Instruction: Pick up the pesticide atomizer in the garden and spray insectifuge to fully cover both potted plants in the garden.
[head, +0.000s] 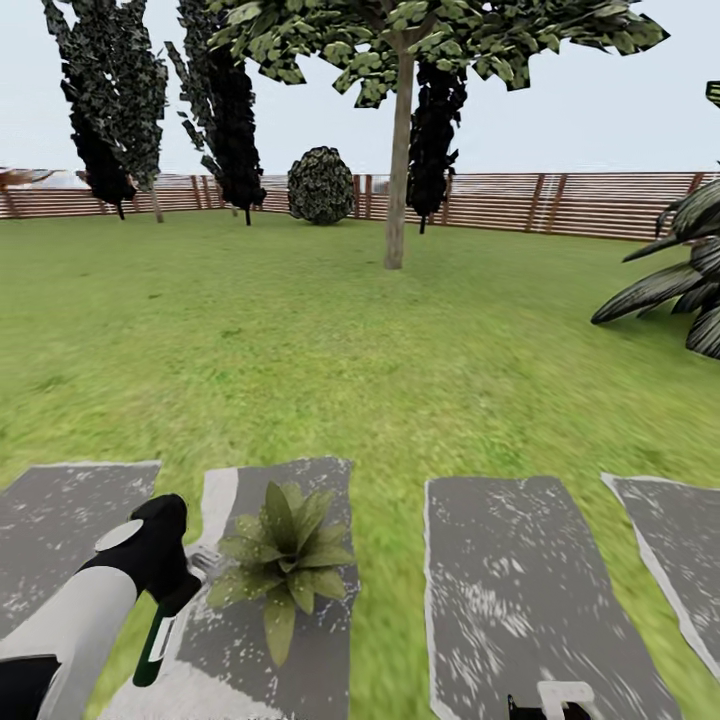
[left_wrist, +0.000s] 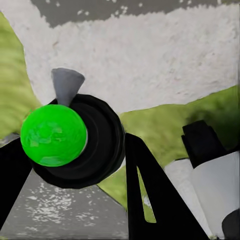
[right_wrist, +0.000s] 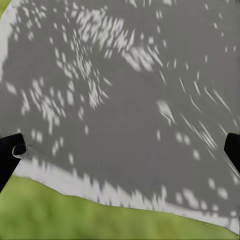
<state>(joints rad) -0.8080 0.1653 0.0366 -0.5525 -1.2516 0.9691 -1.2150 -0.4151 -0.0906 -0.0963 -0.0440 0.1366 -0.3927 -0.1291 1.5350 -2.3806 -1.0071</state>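
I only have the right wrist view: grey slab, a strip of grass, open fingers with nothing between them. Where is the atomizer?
Observer: The left gripper holds the pesticide atomizer, low on the left of the head view.
Operator: Is a plant anywhere near it?
Observer: Yes. One potted plant stands on a grey slab, right beside the atomizer's head.
Operator: Which slab is my right gripper over?
Observer: The right gripper is at the near end of the neighbouring slab. A strip of grass separates it from the plant's slab.
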